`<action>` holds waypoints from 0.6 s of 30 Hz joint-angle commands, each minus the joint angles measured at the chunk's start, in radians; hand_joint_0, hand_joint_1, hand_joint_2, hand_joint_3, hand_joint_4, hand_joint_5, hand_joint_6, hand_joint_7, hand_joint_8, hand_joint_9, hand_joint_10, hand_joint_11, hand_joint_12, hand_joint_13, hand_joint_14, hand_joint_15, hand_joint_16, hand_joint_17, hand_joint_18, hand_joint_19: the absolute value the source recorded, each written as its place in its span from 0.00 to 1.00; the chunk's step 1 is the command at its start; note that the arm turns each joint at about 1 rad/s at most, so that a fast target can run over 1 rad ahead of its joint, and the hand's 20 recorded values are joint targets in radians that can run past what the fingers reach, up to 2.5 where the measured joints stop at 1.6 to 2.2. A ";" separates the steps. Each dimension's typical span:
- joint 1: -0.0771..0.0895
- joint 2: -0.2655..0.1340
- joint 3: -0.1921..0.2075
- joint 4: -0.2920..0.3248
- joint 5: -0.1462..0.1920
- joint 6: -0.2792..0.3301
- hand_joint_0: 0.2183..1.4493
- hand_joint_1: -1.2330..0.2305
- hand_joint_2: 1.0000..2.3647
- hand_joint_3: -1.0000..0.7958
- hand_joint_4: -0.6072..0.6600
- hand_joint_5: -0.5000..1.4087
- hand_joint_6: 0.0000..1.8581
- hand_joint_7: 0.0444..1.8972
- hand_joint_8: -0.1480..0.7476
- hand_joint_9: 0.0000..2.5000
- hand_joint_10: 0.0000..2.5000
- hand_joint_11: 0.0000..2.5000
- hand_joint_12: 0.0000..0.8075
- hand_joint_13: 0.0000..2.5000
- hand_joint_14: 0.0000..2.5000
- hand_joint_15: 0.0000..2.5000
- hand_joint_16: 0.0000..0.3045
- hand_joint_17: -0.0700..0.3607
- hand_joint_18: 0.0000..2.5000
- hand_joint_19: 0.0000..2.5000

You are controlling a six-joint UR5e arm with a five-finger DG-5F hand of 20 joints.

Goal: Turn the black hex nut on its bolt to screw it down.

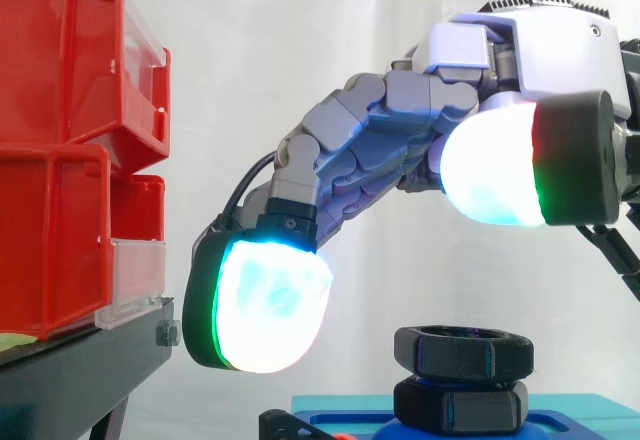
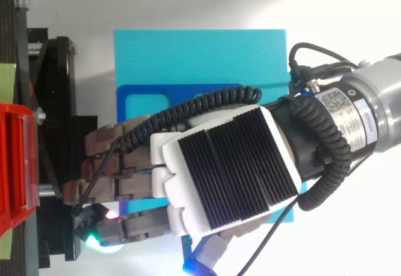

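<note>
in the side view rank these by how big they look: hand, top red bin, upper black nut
1. hand, largest, though it may be nearer the camera
2. top red bin, cut off by the view's edge
3. upper nut, smallest

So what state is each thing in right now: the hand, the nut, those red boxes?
hand: open, fingers relaxed, holding nothing, above the nut.
black hex nut: level, untouched, sitting on a second black hex piece.
red bins: stacked on the black stand, away from the hand.
blue base: flat under the nut.
</note>
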 commanded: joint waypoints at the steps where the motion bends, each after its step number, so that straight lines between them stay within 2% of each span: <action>1: -0.006 0.000 0.000 -0.006 -0.012 -0.008 0.24 0.63 0.00 0.28 0.72 0.15 0.46 0.29 0.50 0.19 0.00 0.14 0.45 0.26 0.00 0.11 0.16 0.42 0.21 0.13; 6: -0.012 0.001 0.000 -0.018 -0.065 -0.017 0.24 0.63 0.00 0.28 0.73 0.15 0.46 0.29 0.50 0.19 0.00 0.13 0.45 0.26 0.00 0.11 0.16 0.42 0.21 0.13; 18: -0.023 0.001 0.000 -0.025 -0.075 -0.045 0.24 0.63 0.00 0.28 0.73 0.15 0.46 0.28 0.50 0.19 0.00 0.13 0.45 0.26 0.00 0.11 0.16 0.42 0.21 0.13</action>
